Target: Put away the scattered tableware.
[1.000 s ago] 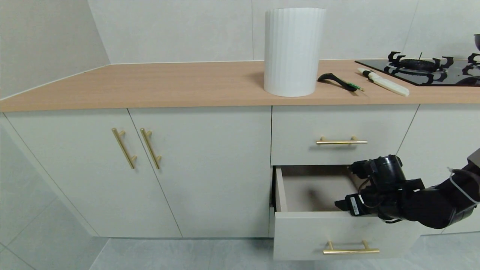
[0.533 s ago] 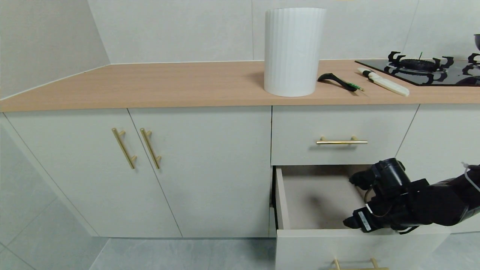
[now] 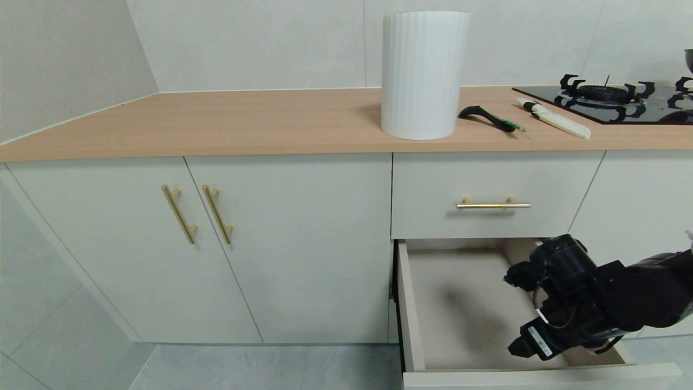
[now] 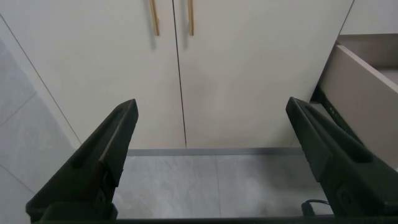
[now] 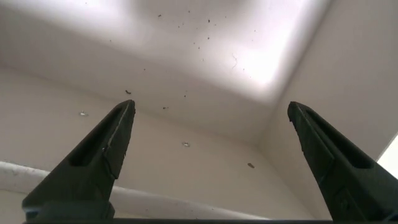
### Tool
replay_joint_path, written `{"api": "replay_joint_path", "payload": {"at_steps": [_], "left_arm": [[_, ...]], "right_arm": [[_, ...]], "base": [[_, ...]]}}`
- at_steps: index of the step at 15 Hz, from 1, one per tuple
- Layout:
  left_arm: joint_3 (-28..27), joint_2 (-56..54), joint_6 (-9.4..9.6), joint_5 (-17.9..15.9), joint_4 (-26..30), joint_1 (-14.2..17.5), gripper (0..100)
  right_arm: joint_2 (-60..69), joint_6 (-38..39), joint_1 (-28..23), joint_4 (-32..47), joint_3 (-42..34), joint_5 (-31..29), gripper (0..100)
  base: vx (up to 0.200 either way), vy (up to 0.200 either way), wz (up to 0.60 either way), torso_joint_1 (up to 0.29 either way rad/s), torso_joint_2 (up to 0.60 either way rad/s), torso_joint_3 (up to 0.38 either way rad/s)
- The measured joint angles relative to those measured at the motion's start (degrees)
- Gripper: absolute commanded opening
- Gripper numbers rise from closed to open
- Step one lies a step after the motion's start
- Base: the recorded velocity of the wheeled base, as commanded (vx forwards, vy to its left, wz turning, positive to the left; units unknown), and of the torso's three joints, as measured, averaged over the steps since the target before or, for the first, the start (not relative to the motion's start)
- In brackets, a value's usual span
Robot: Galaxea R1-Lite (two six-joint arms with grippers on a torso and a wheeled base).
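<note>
A black ladle [image 3: 485, 117] and a white-bladed knife [image 3: 553, 124] lie on the wooden counter [image 3: 243, 122], to the right of a tall white ribbed container [image 3: 423, 75]. Below them the lower drawer [image 3: 410, 306] stands pulled far out, with a bare floor. My right gripper [image 3: 518, 311] is open inside the drawer's right side, just behind its front panel; its wrist view [image 5: 208, 109] faces the drawer's inner wall [image 5: 205, 56]. My left gripper [image 4: 211, 106] is open with nothing between its fingers, low in front of the cabinet doors [image 4: 180, 68], the drawer's side [image 4: 367, 81] beside it.
The upper drawer [image 3: 492, 195] is shut, with a gold handle. Two cabinet doors [image 3: 200, 244] with gold handles fill the left. A black gas hob [image 3: 612, 103] sits at the counter's far right. Grey floor tiles [image 4: 205, 186] lie below the cabinets.
The lower drawer has slid further out; its handle has left the bottom of the view. My right gripper moved towards me with it.
</note>
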State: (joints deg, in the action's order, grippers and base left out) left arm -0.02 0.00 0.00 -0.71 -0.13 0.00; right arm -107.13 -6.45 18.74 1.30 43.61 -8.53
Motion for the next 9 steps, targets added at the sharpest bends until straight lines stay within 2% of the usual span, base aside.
{"api": "replay_joint_path", "payload": {"at_steps": [5, 9], "left_arm": [[0.0, 0.0, 0.00, 0.0, 0.0, 0.0, 100], [0.0, 0.0, 0.00, 0.0, 0.0, 0.0, 100]], "right_arm": [[1.3, -2.9, 1.1, 7.7, 0.0, -0.5, 100], [1.9, -2.9, 1.7, 8.6, 0.3, -0.6, 100]], "base": [[0.000, 0.000, 0.00, 0.000, 0.00, 0.000], [0.000, 0.000, 0.00, 0.000, 0.00, 0.000]]}}
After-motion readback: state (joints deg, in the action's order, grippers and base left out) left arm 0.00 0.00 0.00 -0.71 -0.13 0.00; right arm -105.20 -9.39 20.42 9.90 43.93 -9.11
